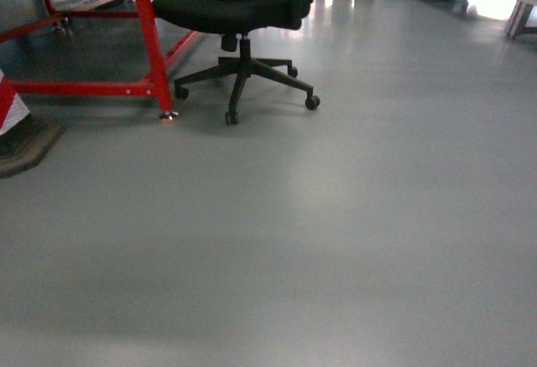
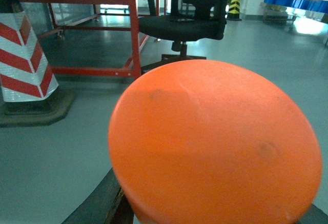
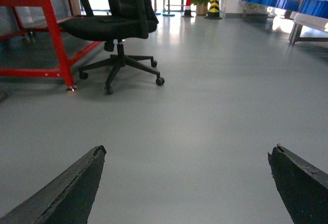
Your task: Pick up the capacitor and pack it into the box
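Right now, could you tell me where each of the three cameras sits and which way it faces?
Head: on the robot, slanting down at grey floor, office chair and red frame; no robot parts show.
Left wrist: low, facing forward; an orange disc fills the foreground, with a striped cone at left.
Right wrist: low, facing forward, with the right gripper open, its fingertips at the bottom.
All share the chair and frame.

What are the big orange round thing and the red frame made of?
The orange round thing looks like smooth, matte plastic: even colour, soft sheen, faint scuffs. I cannot tell what it is. The red frame looks like painted metal tubing: straight square bars with a small metal foot on the floor.
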Controlling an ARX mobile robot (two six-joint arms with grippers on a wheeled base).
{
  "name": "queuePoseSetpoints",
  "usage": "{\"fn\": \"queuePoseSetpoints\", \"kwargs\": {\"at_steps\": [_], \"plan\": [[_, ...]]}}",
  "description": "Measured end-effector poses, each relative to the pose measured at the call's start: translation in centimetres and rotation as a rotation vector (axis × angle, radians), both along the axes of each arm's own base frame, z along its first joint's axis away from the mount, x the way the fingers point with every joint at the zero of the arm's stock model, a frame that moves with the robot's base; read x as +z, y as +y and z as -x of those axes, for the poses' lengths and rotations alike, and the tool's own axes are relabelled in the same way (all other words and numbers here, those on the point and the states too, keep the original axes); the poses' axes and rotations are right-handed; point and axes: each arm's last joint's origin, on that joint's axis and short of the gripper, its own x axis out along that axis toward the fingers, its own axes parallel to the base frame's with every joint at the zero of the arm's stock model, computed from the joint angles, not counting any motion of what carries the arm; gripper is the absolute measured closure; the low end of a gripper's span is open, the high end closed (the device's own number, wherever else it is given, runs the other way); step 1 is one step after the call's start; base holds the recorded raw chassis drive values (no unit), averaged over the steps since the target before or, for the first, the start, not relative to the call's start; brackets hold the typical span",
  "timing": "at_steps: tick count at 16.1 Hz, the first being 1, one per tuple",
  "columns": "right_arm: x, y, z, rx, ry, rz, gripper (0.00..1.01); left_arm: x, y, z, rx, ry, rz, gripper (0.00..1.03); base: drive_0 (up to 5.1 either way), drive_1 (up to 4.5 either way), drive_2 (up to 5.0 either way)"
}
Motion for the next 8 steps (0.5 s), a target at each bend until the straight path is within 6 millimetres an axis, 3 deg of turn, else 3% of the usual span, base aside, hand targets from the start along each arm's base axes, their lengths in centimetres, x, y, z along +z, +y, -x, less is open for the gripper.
{"fn": "queuePoseSetpoints", "kwargs": {"at_steps": [8], "plan": [[-0.04,0.00,0.00,-0.001,0.004,0.000,0.03,0.01,-0.01,0.00,-0.002,-0.001,0.000,0.59,-5.1,2.35,2.3]]}}
